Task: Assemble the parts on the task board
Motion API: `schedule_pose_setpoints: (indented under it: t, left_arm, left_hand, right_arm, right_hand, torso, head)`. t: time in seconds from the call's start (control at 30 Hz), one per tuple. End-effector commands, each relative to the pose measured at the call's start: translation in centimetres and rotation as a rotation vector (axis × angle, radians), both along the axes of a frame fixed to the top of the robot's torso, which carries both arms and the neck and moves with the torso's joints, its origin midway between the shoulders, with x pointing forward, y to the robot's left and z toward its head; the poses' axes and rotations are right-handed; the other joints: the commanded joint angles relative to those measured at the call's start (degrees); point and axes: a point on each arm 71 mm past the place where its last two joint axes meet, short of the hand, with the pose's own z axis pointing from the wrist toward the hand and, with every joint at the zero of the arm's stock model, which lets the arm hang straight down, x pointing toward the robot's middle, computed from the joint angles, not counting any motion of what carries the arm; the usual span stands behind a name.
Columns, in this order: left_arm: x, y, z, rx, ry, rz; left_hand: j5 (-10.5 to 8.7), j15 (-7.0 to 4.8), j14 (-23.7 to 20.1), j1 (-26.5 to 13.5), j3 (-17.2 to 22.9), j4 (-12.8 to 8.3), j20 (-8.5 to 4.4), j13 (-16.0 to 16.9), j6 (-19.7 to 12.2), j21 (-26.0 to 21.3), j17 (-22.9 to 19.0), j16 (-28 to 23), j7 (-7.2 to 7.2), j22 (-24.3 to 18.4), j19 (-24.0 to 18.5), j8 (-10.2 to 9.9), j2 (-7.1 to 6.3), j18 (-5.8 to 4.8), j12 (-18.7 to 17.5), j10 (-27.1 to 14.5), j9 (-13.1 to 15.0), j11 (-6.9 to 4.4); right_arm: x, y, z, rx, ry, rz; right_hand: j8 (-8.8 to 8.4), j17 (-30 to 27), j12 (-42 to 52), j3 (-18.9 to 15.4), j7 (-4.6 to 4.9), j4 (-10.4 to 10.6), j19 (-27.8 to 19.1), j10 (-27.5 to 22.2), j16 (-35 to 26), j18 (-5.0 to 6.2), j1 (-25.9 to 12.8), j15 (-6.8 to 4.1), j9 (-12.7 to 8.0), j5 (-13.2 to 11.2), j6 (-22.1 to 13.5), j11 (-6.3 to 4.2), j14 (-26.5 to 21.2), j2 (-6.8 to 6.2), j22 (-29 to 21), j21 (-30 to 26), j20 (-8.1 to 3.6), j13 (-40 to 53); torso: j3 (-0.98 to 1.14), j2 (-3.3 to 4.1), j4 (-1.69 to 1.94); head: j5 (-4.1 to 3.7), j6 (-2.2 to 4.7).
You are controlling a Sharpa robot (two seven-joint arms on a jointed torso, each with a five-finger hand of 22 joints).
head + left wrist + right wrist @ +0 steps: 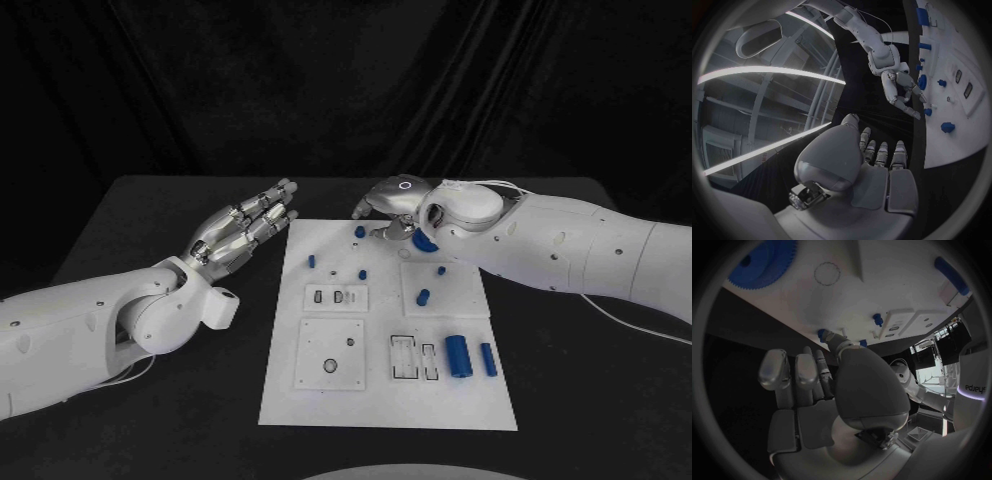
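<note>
The white task board lies in the middle of the black table. My left hand hovers flat beside the board's far left corner, fingers stretched out and holding nothing; its palm fills the left wrist view. My right hand hangs over the board's far edge, fingers pointing down near a small blue peg. A blue gear lies just under that wrist and also appears as the gear. The right hand's fingers are bent, with nothing between them. Two blue cylinders lie at the board's near right.
More small blue pegs stand on the board's far half. White recessed plates and slots sit on its near half. Bare black table runs along both sides, and a dark curtain hangs behind.
</note>
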Motion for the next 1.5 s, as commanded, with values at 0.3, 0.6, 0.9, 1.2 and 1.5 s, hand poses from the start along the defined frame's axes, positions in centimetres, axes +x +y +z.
schedule_pose_setpoints:
  t: [0.3,0.6,0.9,1.2,1.5]
  left_arm:
    - [-0.3,0.6,0.4,-0.024,-0.031,0.001]
    - [-0.2,0.6,0.4,-0.023,-0.030,0.001]
    - [-0.2,0.4,0.3,-0.024,-0.028,-0.005]
    - [-0.2,0.4,0.3,-0.024,-0.026,-0.005]
    - [-0.2,0.5,0.2,-0.023,-0.025,-0.006]
  left_hand:
    - [0.37,0.38,-0.1,0.5,0.4,0.1,0.40,-0.1,-0.1,0.2,0.0,-0.2,0.20,0.1,-0.1,0.2,-0.17,1.03,-0.1,0.0,0.0,0.39]
    - [0.40,0.40,-0.1,0.6,0.4,0.1,0.42,-0.1,-0.1,0.2,0.0,-0.2,0.22,0.1,-0.1,0.2,-0.21,1.04,-0.1,0.0,0.0,0.40]
    - [0.40,0.40,-0.1,0.6,0.4,0.1,0.42,-0.1,-0.1,0.2,0.0,-0.2,0.22,0.1,-0.1,0.2,-0.21,1.04,-0.1,0.0,0.0,0.40]
    - [0.43,0.44,-0.1,0.6,0.4,0.1,0.45,-0.1,-0.1,0.2,0.0,-0.2,0.23,0.1,-0.1,0.2,-0.22,1.04,-0.1,0.0,0.0,0.41]
    - [0.43,0.44,-0.1,0.6,0.4,0.1,0.45,-0.1,-0.1,0.2,0.0,-0.2,0.23,0.1,-0.1,0.2,-0.22,1.04,-0.1,0.0,0.0,0.41]
  right_arm:
    - [-1.5,-4.8,4.9,0.119,-0.079,-0.059]
    - [-2.8,-9.0,4.9,0.070,-0.017,-0.151]
    - [-2.9,-10.5,3.6,0.017,0.011,-0.188]
    - [-3.0,-10.9,2.3,-0.001,0.022,-0.191]
    - [-2.8,-11.2,1.7,-0.013,0.018,-0.198]
  right_hand:
    - [1.86,1.3,3.8,-2.8,3.19,1.7,1.1,3.8,1.2,0.62,-1.6,-0.09,0.6,-2.8,3.8,-0.34,0.7,1.59,1.5,0.5,-0.09,0.4]
    - [1.73,0.7,7.2,-3.4,3.44,2.6,1.1,8.9,1.0,0.59,-1.9,0.47,0.4,-3.3,4.5,-1.06,0.5,1.85,1.7,0.3,0.30,1.2]
    - [1.79,0.2,6.0,-4.3,3.31,3.3,1.0,5.6,0.9,0.72,-2.3,0.12,0.4,-3.9,5.4,-0.55,0.3,1.52,1.6,-0.2,0.18,0.5]
    - [1.07,-2.6,21.4,-7.1,2.17,3.7,-0.6,13.6,-0.8,0.95,-2.7,-1.98,0.1,-4.4,6.0,-3.51,-1.1,1.43,0.4,-2.4,-1.26,10.4]
    - [0.47,19.3,83.9,-11.3,1.87,6.8,2.4,35.1,11.9,0.07,-5.5,-1.66,0.2,-6.5,6.7,-4.45,4.4,2.48,5.5,0.4,-1.55,82.1]
  torso:
    - [0.05,-0.10,-0.12]
    - [-0.04,-0.14,-0.12]
    - [0.03,-0.13,-0.36]
    - [0.02,-0.08,-0.10]
    - [-0.03,-0.07,-0.10]
  head:
    - [0.01,0.21]
    - [0.09,0.01]
    - [0.38,-0.06]
    - [0.26,-0.18]
    - [0.33,-0.18]
